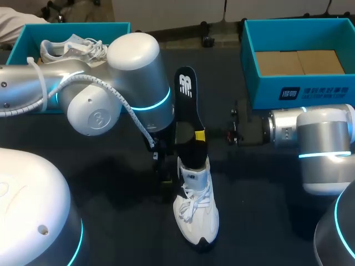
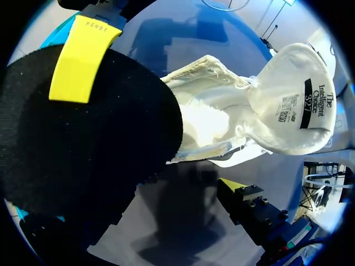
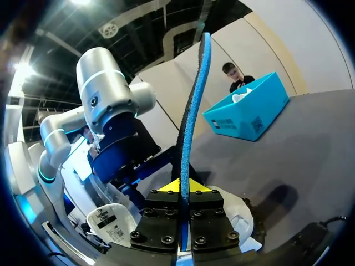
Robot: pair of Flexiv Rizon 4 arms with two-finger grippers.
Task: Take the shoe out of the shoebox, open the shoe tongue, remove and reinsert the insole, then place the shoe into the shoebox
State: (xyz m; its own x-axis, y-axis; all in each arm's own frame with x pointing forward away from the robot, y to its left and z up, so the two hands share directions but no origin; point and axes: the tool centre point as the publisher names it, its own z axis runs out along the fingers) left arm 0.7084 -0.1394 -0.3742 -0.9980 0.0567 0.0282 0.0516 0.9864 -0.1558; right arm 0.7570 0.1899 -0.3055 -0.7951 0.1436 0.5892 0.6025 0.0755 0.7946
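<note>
A white shoe (image 1: 197, 213) stands on the dark table, toe toward the front edge. A black insole (image 1: 186, 105) is held tilted above its opening. My right gripper (image 1: 201, 136) is shut on the insole just above the shoe; in the right wrist view the insole (image 3: 191, 111) runs edge-on between the fingertips (image 3: 195, 185). My left gripper (image 1: 162, 166) is open, low beside the shoe's heel. In the left wrist view one of its fingertips (image 2: 233, 185) shows beside the shoe's collar (image 2: 205, 113). The tongue (image 2: 294, 100) is folded forward. The insole (image 2: 83, 144) hides the other finger.
A blue shoebox (image 1: 25, 41) at the back left holds another white shoe (image 1: 72, 49). A second blue shoebox (image 1: 299, 91) at the back right holds only cardboard. My left arm's elbow (image 1: 133, 83) hangs over the table's middle left.
</note>
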